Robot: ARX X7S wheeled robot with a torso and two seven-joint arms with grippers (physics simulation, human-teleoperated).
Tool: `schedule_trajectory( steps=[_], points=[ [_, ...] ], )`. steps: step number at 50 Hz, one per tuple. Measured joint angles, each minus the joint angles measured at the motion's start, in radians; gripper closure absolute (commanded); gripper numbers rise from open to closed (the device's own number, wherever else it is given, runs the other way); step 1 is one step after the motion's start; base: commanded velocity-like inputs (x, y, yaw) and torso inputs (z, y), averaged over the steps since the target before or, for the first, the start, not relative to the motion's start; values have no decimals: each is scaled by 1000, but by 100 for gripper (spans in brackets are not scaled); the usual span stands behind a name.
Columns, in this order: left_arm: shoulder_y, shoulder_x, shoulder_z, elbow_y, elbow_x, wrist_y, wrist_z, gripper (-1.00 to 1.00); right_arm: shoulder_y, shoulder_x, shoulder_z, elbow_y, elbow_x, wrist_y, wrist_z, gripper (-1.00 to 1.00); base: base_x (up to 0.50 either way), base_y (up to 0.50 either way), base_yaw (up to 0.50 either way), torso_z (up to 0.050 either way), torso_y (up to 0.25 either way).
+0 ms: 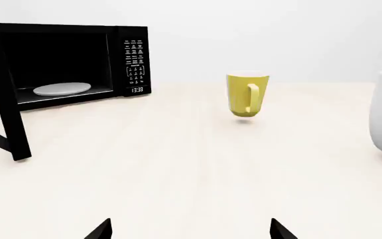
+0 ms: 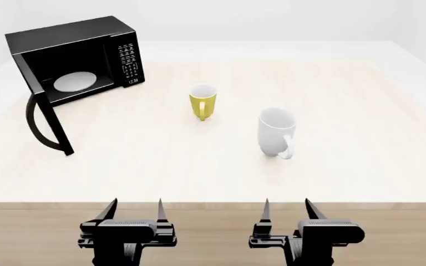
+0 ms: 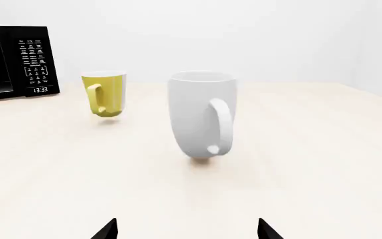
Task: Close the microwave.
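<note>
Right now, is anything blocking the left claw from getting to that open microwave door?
Nothing visible does. The left gripper sits at the table's near edge, and bare tabletop runs from it to the open door of the microwave. The yellow mug and white mug stand off to the right.

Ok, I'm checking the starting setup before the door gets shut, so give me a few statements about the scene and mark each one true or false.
1. The microwave door stands wide open. True.
2. A white plate lies inside it. True.
3. The yellow mug sits inside the microwave. False: it stands on the table, apart from it.
4. The left pincer grips the door handle. False: it is open and empty at the table's near edge.
5. The white mug stands nearer the robot than the yellow one. True.
</note>
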Motion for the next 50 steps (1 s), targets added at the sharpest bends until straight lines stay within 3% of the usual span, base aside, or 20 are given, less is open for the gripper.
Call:
schedule_trajectory(
  steps=[26,50],
  points=[
    [13,-56,64,37,-45,-25,-61,-100,-15,53,-54,-53,65,26,61,-100,0,0,0,0,0],
    [93,-122,77,348,-94,-226,-100,-100,-81,107,-84,-302,116,186,111,-100,0,0,0,0,0]
  ],
)
